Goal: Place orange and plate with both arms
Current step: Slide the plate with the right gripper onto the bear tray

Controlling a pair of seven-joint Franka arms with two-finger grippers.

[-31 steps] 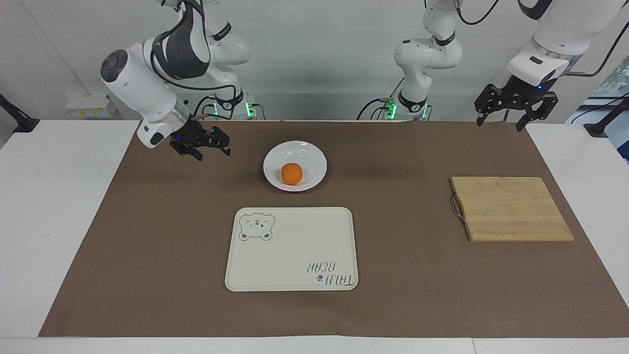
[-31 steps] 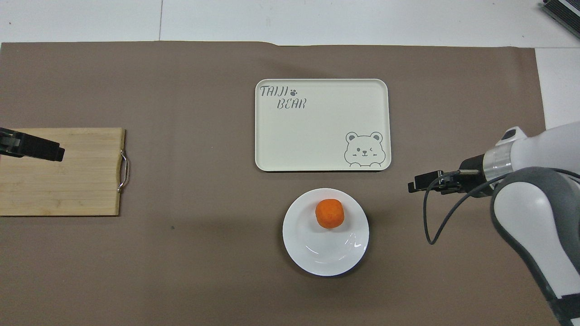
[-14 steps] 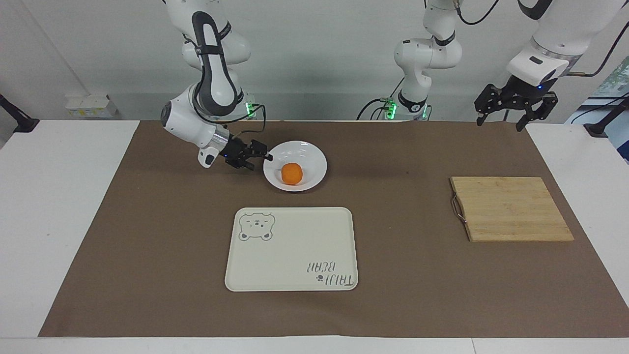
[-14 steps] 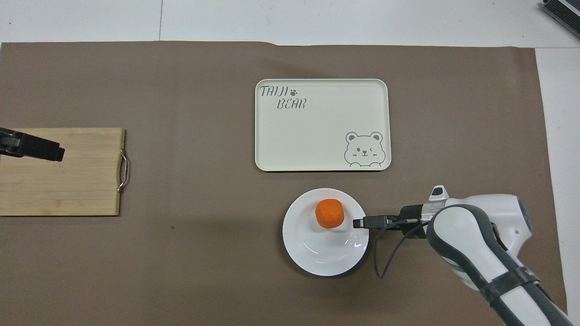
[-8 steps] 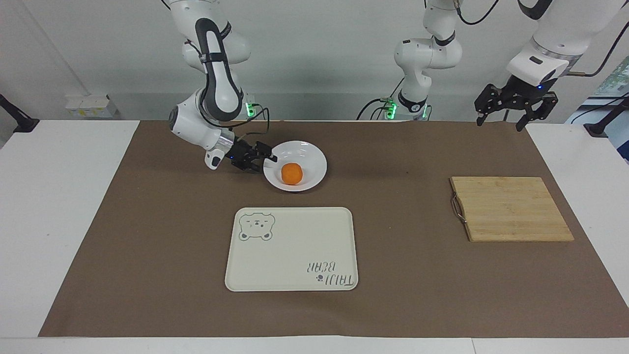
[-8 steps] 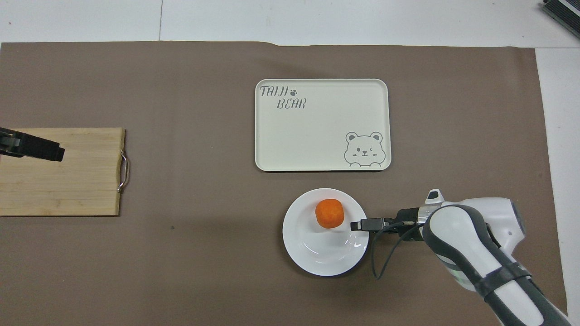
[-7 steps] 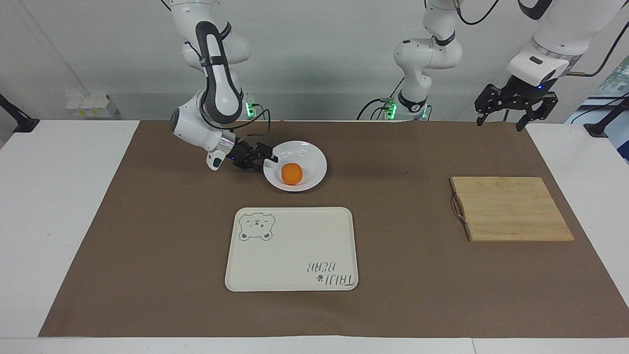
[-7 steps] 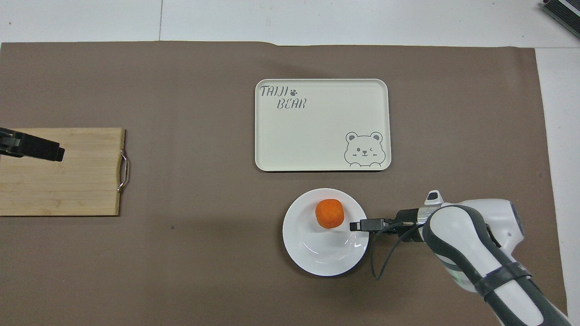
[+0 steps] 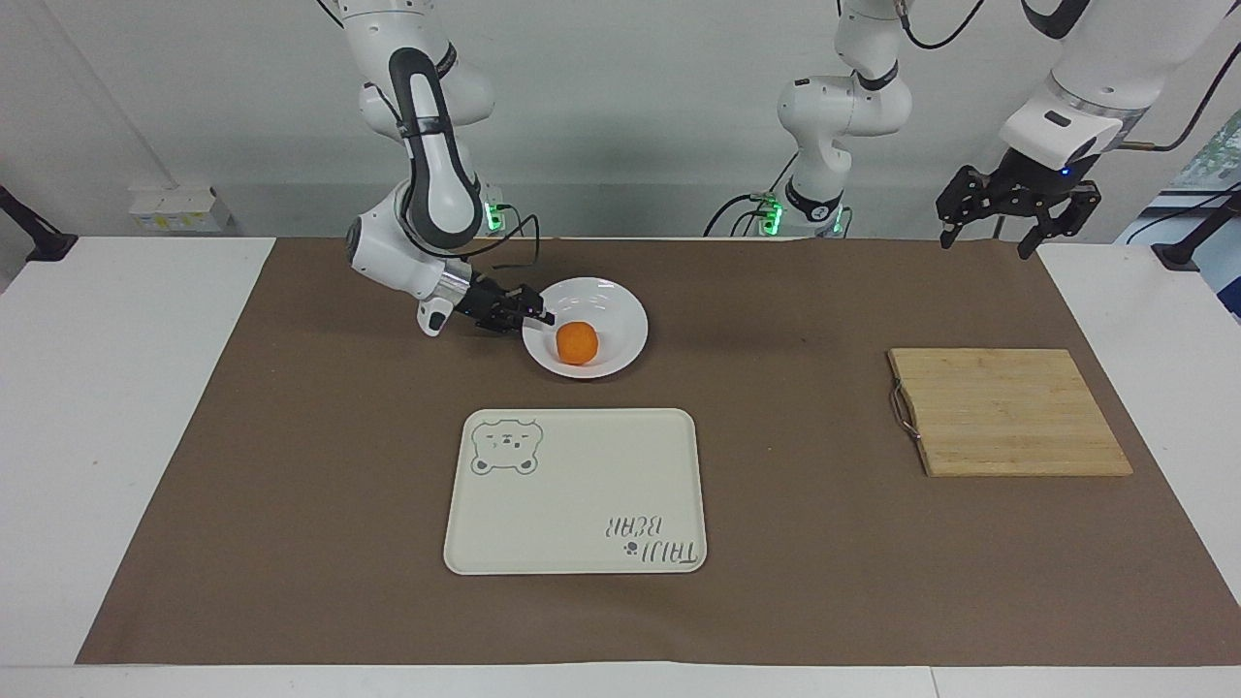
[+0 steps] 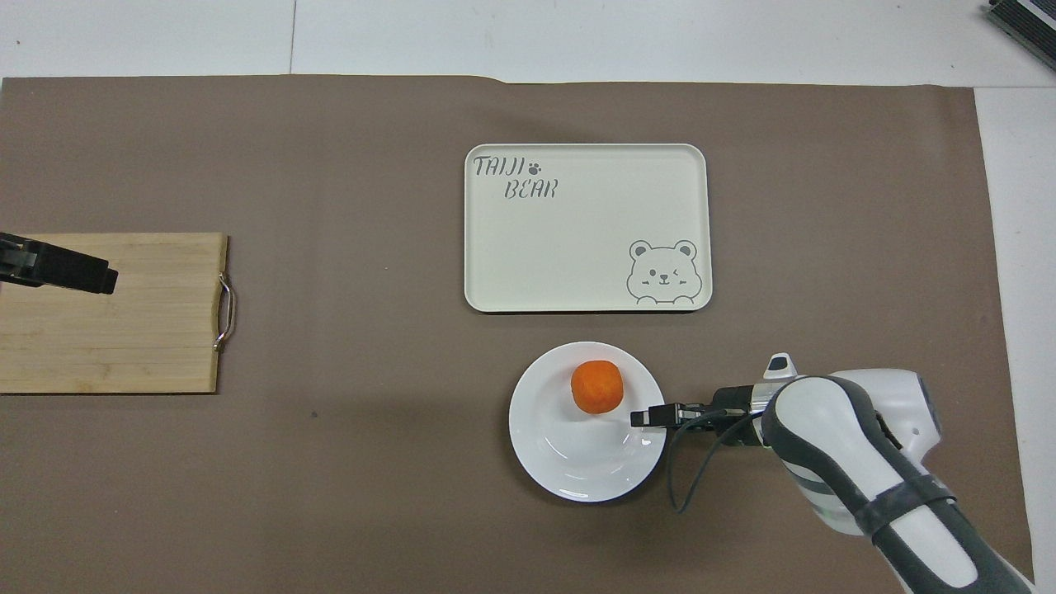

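The right gripper [image 9: 539, 315] is at the rim of the plate [image 9: 620, 302], which carries the orange [image 9: 577, 342] near the table's robot-side edge; its jaws' grip cannot be told, the left gripper [image 9: 1013, 208] waits wide open, and lifting demands level carriage.

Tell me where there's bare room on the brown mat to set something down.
Bare mat lies between the tray and the cutting board, and along the edge farthest from the robots. It is crowded at the plate with the orange, where the right gripper sits on the rim. The left gripper waits, open.
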